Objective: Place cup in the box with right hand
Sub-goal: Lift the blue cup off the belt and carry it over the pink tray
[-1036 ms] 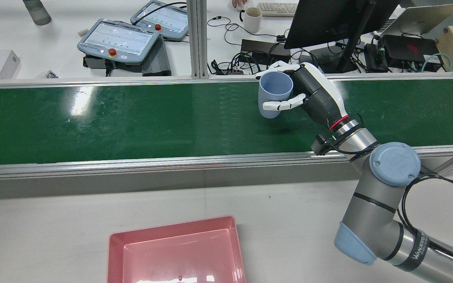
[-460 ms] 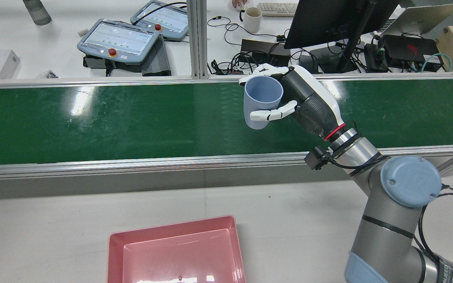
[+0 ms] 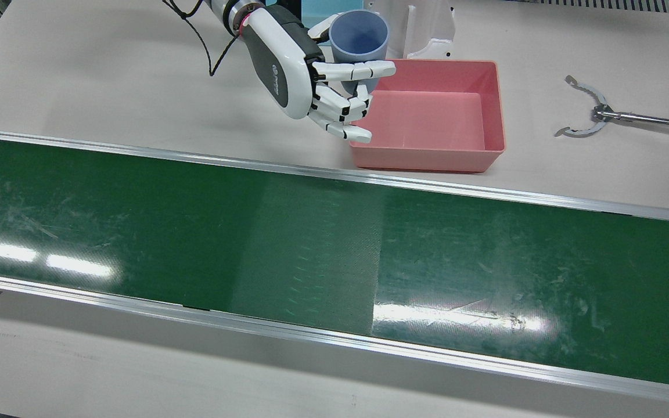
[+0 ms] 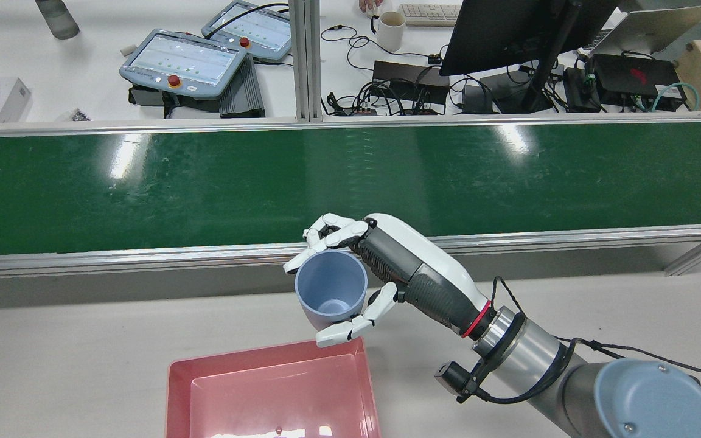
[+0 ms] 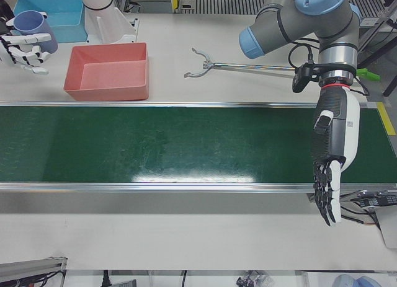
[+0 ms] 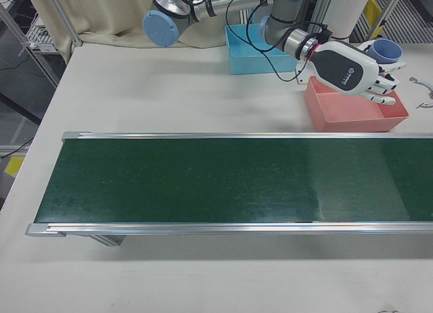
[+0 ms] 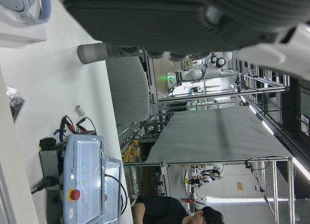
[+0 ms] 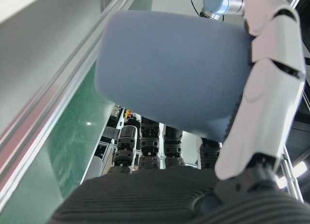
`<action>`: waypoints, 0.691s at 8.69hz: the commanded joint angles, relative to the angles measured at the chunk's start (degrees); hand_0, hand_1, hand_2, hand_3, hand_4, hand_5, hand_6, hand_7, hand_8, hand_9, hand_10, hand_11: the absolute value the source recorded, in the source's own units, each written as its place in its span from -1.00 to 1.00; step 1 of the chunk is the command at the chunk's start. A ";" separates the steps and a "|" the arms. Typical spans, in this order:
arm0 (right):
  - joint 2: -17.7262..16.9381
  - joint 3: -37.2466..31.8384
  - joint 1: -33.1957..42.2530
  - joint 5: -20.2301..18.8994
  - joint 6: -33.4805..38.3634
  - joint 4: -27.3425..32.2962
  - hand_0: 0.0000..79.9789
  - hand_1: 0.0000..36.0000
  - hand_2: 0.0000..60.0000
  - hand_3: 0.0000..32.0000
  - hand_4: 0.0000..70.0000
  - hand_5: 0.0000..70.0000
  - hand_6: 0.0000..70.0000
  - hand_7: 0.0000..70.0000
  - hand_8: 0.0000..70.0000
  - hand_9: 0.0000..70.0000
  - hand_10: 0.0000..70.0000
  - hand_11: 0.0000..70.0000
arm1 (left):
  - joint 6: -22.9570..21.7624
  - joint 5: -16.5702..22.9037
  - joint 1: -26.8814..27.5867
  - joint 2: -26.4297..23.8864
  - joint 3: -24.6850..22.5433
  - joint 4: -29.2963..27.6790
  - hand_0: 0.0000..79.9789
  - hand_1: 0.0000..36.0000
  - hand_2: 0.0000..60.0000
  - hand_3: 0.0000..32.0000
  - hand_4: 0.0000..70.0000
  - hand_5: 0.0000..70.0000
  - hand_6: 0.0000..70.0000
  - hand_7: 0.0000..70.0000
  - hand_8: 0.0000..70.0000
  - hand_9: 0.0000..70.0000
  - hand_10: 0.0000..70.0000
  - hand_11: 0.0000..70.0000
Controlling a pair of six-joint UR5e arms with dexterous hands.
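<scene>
Cup: one pale blue cup (image 4: 331,293), upright with its mouth open and nothing in it, held in the air over the counter (image 4: 83,359) at the corner of the box nearest the right arm.
Right hand: the right hand (image 4: 381,267) is wrapped around the cup, fingers (image 4: 333,234) on the belt side and one finger (image 4: 356,325) across the side facing the box.
Box: one pink box (image 3: 433,116), shallow and open-topped, nothing in it; it sits on the counter close to the belt's edge.
Second container: one blue bin (image 5: 46,8) at the counter's far edge behind the box; contents not visible.
Belt: one green belt (image 3: 311,249), bare along its length.
Left hand: the left hand (image 5: 332,169) hangs over the belt's far end, fingers straight and spread, holding nothing.
Tool: one metal reacher (image 3: 601,113) lies on the counter beside the box, well apart from it.
</scene>
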 commanded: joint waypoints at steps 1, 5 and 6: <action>-2.11 -3.24 -3.63 0.22 -1.80 0.21 0.43 1.00 1.00 -1.00 0.05 -0.67 -0.49 0.97 -0.43 0.09 -0.71 -0.49 | -0.05 0.00 -0.03 0.00 0.00 0.00 -1.00 -1.00 -1.00 -1.00 -1.00 -1.00 -1.00 -1.00 -1.00 -1.00 -1.00 -1.00; -2.20 -4.22 -6.00 0.13 -1.88 0.47 0.53 -0.19 -1.00 -1.00 0.03 -0.83 -0.76 -0.07 -0.96 -0.81 -0.89 -0.79 | -0.05 0.00 -0.03 0.00 0.00 0.00 -1.00 -1.00 -1.00 -1.00 -1.00 -1.00 -1.00 -1.00 -1.00 -1.00 -1.00 -1.00; -2.20 -4.22 -6.18 0.13 -1.88 0.47 0.45 -0.37 -1.00 -1.00 0.03 -0.86 -0.78 -0.15 -0.99 -0.87 -0.91 -0.82 | 0.03 0.00 -0.03 0.00 0.00 0.00 -1.00 -1.00 -1.00 -1.00 -1.00 -1.00 -1.00 -1.00 -1.00 -1.00 -1.00 -1.00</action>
